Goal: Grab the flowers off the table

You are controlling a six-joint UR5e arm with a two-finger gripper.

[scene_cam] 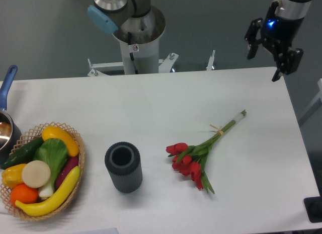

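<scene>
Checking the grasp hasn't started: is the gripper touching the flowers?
Apart. The fixed camera shows the gripper open near the table's far right corner, with bare tabletop between it and the flowers.

A silver-grey arm (132,22) with a pale blue joint cap carries a black two-fingered hand (266,63) lit blue.
</scene>
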